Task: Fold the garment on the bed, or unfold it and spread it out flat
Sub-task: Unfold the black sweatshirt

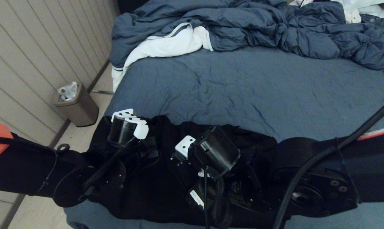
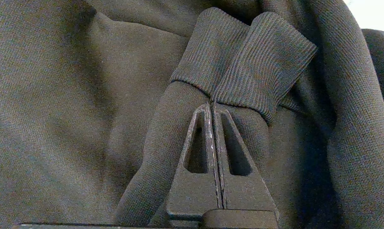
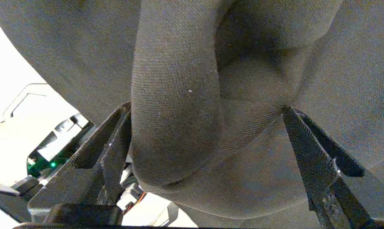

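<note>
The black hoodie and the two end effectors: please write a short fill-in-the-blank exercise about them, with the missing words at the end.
1. The black hoodie lies at the near edge of the ____.
2. The left end effector is ____, its tips pressed together just below a ribbed cuff.
3. The right end effector stands ____, a thick roll of hoodie fabric between its fingers.
4. A ____ cloth lies under the crumpled duvet.

Missing words: bed; shut; open; white

Black hoodie bunched, blue-grey bed's near edge
</note>
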